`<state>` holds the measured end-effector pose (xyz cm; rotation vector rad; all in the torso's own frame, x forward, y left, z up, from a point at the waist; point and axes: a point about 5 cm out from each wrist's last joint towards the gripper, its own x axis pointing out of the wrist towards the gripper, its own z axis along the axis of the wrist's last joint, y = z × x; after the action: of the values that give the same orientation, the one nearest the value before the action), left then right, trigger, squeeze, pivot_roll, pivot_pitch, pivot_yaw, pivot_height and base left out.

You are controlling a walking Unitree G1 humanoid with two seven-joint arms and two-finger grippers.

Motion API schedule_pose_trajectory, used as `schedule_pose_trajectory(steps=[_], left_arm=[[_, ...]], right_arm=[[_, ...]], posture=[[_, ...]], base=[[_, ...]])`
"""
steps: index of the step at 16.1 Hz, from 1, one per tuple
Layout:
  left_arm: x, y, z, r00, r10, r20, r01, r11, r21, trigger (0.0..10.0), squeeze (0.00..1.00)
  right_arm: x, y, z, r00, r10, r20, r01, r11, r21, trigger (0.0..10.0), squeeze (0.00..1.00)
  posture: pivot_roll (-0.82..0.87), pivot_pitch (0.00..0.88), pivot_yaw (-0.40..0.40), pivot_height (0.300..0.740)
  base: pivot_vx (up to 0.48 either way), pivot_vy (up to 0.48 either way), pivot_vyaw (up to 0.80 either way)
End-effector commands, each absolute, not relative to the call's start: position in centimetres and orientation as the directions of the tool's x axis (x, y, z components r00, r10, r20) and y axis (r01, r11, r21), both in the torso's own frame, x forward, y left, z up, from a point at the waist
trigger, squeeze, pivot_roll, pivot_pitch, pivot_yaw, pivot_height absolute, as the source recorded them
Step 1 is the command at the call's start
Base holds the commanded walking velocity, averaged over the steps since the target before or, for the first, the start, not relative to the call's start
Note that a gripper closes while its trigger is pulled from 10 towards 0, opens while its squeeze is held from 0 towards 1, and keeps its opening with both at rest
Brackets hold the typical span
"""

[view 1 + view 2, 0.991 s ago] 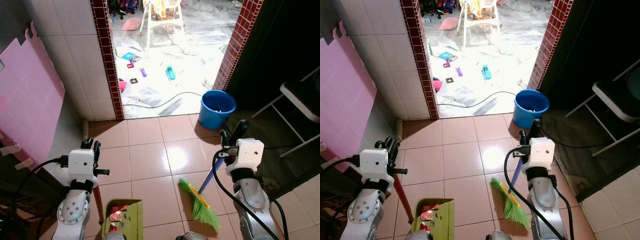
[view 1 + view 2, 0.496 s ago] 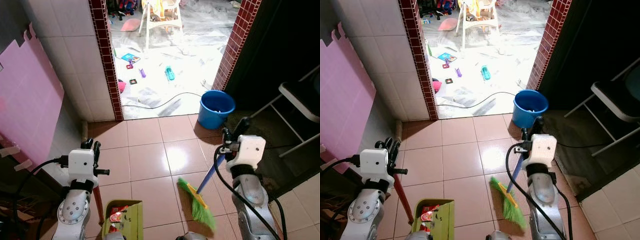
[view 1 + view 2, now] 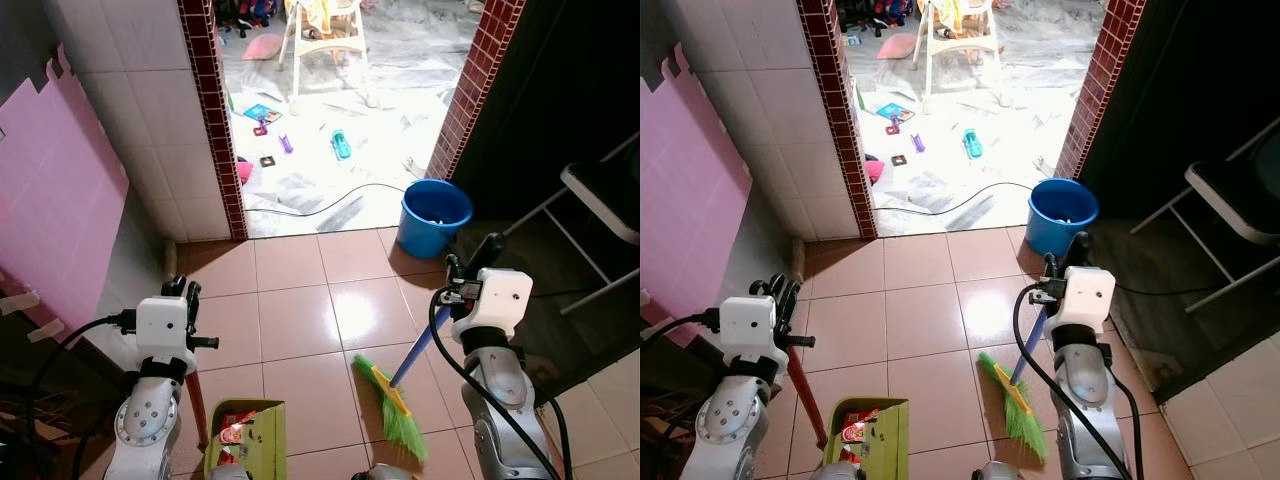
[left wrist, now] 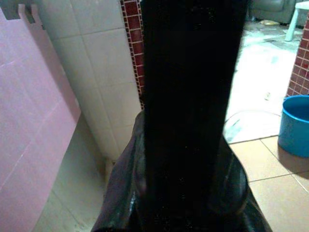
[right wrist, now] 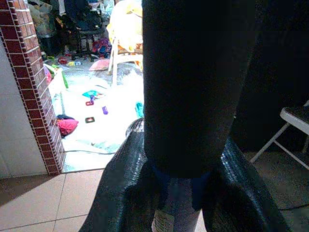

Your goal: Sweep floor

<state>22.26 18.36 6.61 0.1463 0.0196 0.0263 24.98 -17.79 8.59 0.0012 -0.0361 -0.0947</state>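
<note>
Tiled floor (image 3: 300,320) | R claw (image 3: 470,262) grips broom (image 3: 395,400) handle | bristles below-left

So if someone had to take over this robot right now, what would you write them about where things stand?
Right gripper: shut on the blue broom handle; green bristles rest on the tiled floor before the robot.
Left gripper: shut on the red dustpan handle; green dustpan sits low by its feet, wrappers already inside.
Blue bucket stands by the doorway.
Left: sweep the tiles and gather whatever remains into the dustpan.
</note>
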Motion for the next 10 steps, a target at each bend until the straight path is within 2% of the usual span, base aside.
schedule_pose_trajectory(steps=[1,10], left_arm=[[22.2,18.8,5.7,0.996,0.051,-0.072,-0.040,0.989,0.144,10.0,0.00],[23.8,18.9,4.0,0.987,0.092,-0.131,-0.081,0.993,0.086,10.0,0.00]], right_arm=[[24.8,-18.0,7.2,0.993,-0.108,-0.039,0.109,0.994,0.030,10.0,0.00],[25.5,-18.0,5.9,0.990,-0.088,-0.111,0.092,0.995,0.032,10.0,0.00]], posture=[[-0.03,0.000,0.006,0.740],[-0.04,0.000,-0.008,0.740]], base=[[0.000,0.000,0.00],[0.000,0.000,0.00]])
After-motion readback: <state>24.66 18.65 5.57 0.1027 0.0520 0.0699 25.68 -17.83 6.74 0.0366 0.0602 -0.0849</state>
